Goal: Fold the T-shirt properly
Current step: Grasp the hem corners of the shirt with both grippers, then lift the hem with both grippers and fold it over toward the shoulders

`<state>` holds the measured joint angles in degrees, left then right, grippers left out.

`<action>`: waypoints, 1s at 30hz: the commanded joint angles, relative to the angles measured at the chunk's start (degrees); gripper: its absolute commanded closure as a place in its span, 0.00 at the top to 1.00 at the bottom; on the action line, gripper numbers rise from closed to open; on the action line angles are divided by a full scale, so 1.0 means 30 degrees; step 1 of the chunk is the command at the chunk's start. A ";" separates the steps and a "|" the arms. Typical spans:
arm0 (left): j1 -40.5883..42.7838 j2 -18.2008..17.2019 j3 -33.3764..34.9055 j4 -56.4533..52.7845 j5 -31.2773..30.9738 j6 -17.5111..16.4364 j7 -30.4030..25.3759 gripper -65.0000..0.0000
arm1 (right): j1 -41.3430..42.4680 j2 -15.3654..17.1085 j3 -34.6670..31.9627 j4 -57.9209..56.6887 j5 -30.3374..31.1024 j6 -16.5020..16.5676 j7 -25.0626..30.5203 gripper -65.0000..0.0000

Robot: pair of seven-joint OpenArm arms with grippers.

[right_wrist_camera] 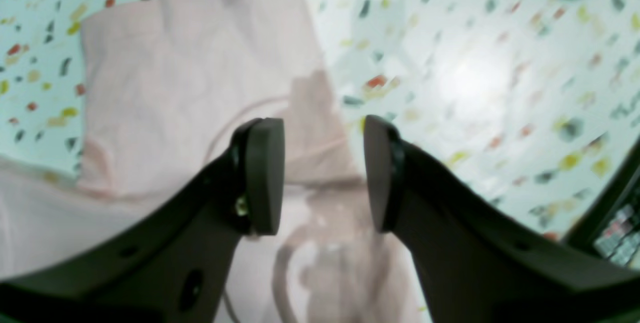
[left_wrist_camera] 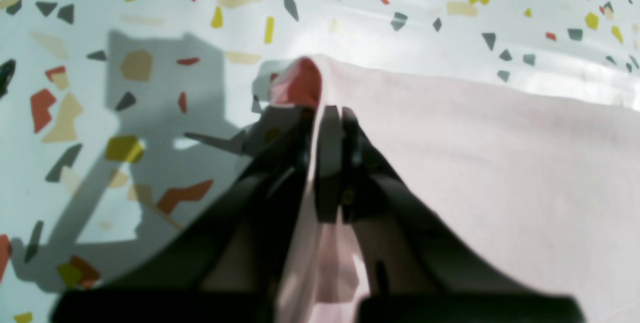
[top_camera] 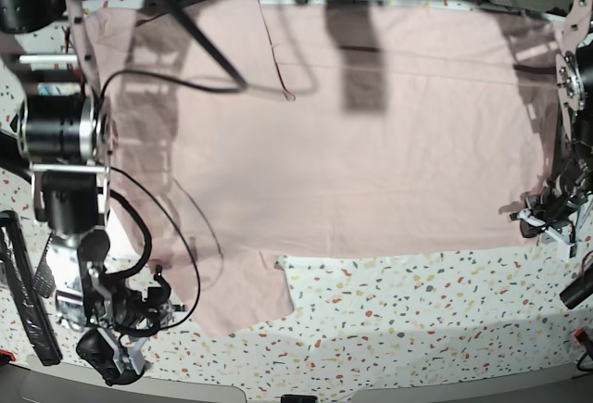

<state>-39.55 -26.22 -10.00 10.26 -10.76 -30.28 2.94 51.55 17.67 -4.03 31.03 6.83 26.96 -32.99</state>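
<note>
Nearest, at the table's (top_camera: 389, 338) front edge, speckled terrazzo pattern in red, yellow and grey. Just beyond, on the base view's left, right claw (right_wrist_camera: 324, 175) standing wide, pads (right_wrist_camera: 264, 173) apart with nothing between them, poised over a sleeve of the T-shirt (right_wrist_camera: 190, 88). Below that claw in its own wrist view, pale pink cloth with a curved seam, blurred.

On the base view's right, left claw (left_wrist_camera: 336, 128) pinched shut on the T-shirt's edge, a ridge of pink fabric pulled up between the black fingers (left_wrist_camera: 327, 158), the claw's shadow cast on the table to its left.

Further back, T-shirt (top_camera: 352, 162) spread flat and wide across the table, plain side up, one sleeve hanging toward the front left, faint creases running across. Farthest, the shirt's far edge under dark shadows and a black cable (top_camera: 185, 32) crossing the cloth.
</note>
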 commanded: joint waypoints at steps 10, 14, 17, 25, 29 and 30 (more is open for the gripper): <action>-0.0466 -0.0204 -0.0015 0.0211 -0.0066 -0.0051 -0.0146 0.00 | 0.1384 -0.0219 0.0080 -0.3963 -0.3293 -0.0189 0.2324 0.41; -0.0466 -0.0204 -0.0015 0.0211 -0.0066 -0.0051 -0.0146 0.00 | 0.0874 0.0087 0.0087 -0.3963 -0.3293 -0.0539 0.2047 0.41; -0.0459 -0.0204 -0.0015 0.0211 -0.0066 -0.0051 -0.0138 0.00 | 0.0255 0.0510 0.0087 -0.3963 -0.3300 -0.0903 0.2047 0.41; -0.0459 -0.0204 -0.0015 0.0211 -0.0066 -0.0051 -0.0255 0.00 | -0.0925 0.1807 0.0087 -0.3963 -0.2535 -0.0954 0.2302 0.41; -0.0459 -0.0197 -0.0015 0.0211 -0.0066 -0.0051 -0.0284 0.00 | -0.1158 0.1814 0.0087 -0.3963 -0.1537 -0.0437 0.2361 0.41; -0.0459 -0.0204 -0.0015 0.0211 -0.0066 -0.0058 -0.0284 0.00 | -0.1166 0.1778 0.0087 -0.3963 -0.1392 -0.0306 0.2339 0.41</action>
<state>-39.55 -26.22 -10.00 10.26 -10.94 -30.24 2.52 46.33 22.65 -3.81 18.31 2.13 25.56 -26.11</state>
